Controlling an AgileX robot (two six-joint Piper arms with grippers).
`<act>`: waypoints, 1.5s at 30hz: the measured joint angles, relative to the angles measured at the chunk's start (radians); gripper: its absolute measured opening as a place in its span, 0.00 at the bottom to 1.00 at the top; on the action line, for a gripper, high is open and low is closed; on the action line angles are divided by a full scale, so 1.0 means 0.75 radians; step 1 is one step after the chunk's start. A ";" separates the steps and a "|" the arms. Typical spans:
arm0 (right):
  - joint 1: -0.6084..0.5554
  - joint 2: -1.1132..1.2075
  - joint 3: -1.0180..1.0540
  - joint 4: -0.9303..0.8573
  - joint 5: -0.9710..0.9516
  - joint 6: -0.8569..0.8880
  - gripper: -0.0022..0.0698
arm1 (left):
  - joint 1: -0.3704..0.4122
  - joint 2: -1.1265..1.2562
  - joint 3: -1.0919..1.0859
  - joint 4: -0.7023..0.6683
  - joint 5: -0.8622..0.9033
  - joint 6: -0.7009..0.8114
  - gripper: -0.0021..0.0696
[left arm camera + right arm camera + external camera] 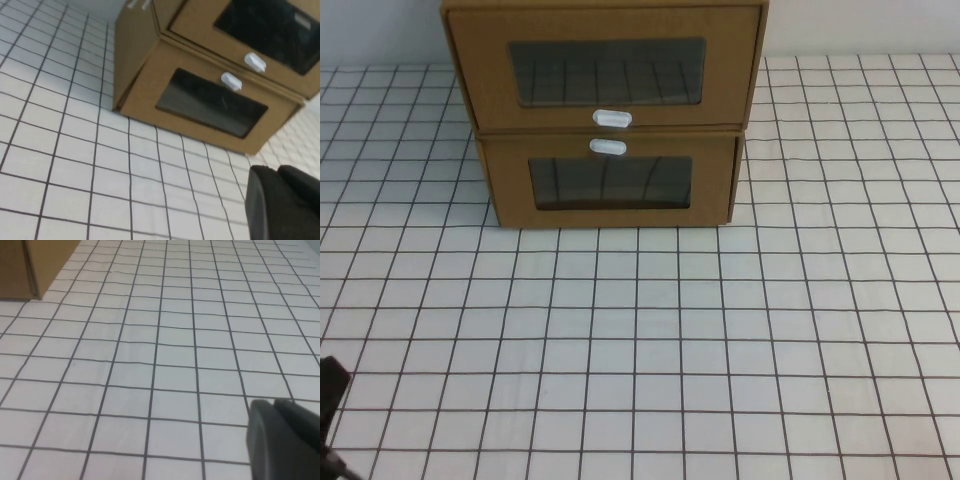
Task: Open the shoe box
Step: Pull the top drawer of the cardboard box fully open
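You have two shoe boxes [510, 195]. Count two white handles [611, 119] and two dark windows [608, 72], one of each per box.

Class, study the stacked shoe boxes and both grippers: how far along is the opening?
Done: nothing yet; the upper shoe box and lower shoe box both look closed. In hand: nothing; the left gripper sits at the near left of the table, the right gripper, shut and empty, is over its tiles apart from the boxes. Left: reach a white handle, grip, pull.
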 joint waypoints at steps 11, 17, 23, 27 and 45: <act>0.000 0.000 0.000 0.000 0.000 0.000 0.01 | 0.000 0.899 -0.879 -0.020 0.526 0.601 0.03; 0.000 0.000 0.000 0.000 0.000 0.000 0.01 | 0.000 1.367 -1.416 -0.110 0.669 0.812 0.03; 0.000 0.000 0.000 0.000 0.000 0.000 0.01 | 0.000 1.710 -1.893 -0.146 0.767 0.857 0.03; 0.000 0.000 0.000 0.000 0.000 0.000 0.01 | -0.003 1.889 -2.160 -0.151 0.790 0.861 0.03; 0.000 0.000 0.000 0.000 0.000 0.000 0.01 | -0.187 2.439 -2.674 -0.152 0.764 0.906 0.03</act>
